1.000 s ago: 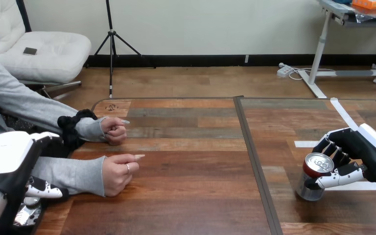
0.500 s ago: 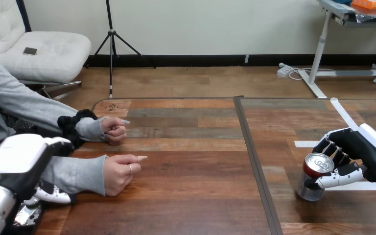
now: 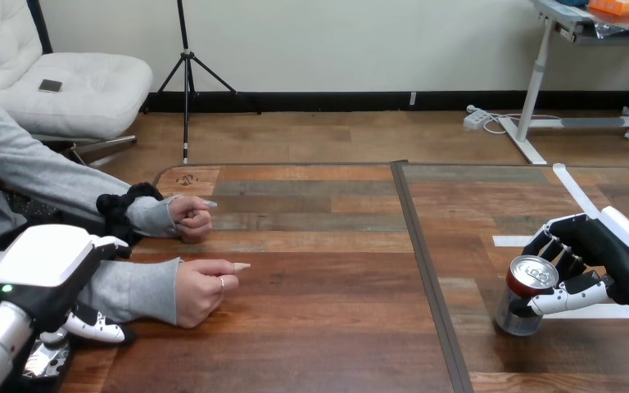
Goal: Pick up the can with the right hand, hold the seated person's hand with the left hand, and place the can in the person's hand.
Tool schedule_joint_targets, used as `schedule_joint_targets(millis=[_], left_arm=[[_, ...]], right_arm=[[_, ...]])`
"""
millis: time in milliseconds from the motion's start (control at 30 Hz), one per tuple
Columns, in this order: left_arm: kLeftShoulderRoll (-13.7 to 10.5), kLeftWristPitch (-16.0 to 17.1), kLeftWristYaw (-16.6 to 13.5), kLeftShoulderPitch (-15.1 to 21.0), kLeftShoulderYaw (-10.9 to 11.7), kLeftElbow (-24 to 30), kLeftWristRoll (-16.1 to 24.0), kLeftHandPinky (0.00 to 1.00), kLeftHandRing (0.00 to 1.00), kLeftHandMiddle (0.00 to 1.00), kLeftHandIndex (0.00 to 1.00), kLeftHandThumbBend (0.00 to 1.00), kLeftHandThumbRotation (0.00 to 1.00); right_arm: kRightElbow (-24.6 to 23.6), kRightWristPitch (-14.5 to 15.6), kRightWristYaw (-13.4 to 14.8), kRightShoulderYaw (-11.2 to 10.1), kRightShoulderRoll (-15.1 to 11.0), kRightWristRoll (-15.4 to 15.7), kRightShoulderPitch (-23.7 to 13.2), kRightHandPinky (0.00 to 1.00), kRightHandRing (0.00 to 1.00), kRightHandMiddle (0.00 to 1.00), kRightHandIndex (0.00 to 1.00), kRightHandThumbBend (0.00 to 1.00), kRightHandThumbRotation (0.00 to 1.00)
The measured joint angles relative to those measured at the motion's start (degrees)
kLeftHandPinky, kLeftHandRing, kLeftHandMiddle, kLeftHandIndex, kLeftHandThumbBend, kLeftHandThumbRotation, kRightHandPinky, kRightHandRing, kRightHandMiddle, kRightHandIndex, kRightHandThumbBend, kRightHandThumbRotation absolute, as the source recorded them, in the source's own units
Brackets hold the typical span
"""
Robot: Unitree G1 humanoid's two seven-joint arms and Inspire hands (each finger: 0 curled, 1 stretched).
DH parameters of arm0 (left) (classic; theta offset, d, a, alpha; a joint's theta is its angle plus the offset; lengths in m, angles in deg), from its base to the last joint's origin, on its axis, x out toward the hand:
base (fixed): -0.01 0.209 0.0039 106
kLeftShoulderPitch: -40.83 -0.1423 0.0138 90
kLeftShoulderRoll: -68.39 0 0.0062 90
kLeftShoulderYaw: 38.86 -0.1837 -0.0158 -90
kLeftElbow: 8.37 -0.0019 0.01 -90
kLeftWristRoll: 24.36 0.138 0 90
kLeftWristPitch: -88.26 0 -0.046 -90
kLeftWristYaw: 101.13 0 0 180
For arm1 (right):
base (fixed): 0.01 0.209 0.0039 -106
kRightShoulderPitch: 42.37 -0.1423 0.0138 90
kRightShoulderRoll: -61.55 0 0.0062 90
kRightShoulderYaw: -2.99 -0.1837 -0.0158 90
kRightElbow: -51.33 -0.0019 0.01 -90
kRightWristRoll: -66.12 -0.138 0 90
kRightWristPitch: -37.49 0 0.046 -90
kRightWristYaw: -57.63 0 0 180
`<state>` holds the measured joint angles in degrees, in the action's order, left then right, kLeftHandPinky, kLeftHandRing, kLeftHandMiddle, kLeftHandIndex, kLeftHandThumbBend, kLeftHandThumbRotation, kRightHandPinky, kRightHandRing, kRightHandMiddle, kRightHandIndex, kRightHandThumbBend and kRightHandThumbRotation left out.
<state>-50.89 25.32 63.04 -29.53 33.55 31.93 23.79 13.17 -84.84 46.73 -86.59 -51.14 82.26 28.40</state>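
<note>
The right hand [image 3: 594, 250] clasps the upright can [image 3: 526, 296] at lower right. The person's nearer hand [image 3: 201, 288] lies well apart at lower left, beside the left hand [image 3: 45, 262], whose grasp I cannot tell.

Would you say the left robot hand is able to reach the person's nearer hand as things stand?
Probably yes: the left robot hand sits at that forearm, with nothing between it and the nearer hand.

At the lower right, the right hand [image 3: 604, 252] curls fingers and thumb round the can [image 3: 524, 301], which stands on the bench [image 3: 328, 327]. At the lower left, the left hand [image 3: 45, 266] is over the grey sleeve [image 3: 135, 291], beside the person's hand [image 3: 201, 288].
</note>
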Motion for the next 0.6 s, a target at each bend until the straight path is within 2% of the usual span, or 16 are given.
schedule_joint_targets(millis=[600], left_arm=[[-0.56,-0.88,0.39,3.92,-4.61,-0.25,5.05,0.74,0.79,0.81,0.79,1.0,0.49]], right_arm=[[0.0,0.01,-0.08,0.0,0.0,0.0,0.0,0.34,0.37,0.41,0.43,0.77,0.0]])
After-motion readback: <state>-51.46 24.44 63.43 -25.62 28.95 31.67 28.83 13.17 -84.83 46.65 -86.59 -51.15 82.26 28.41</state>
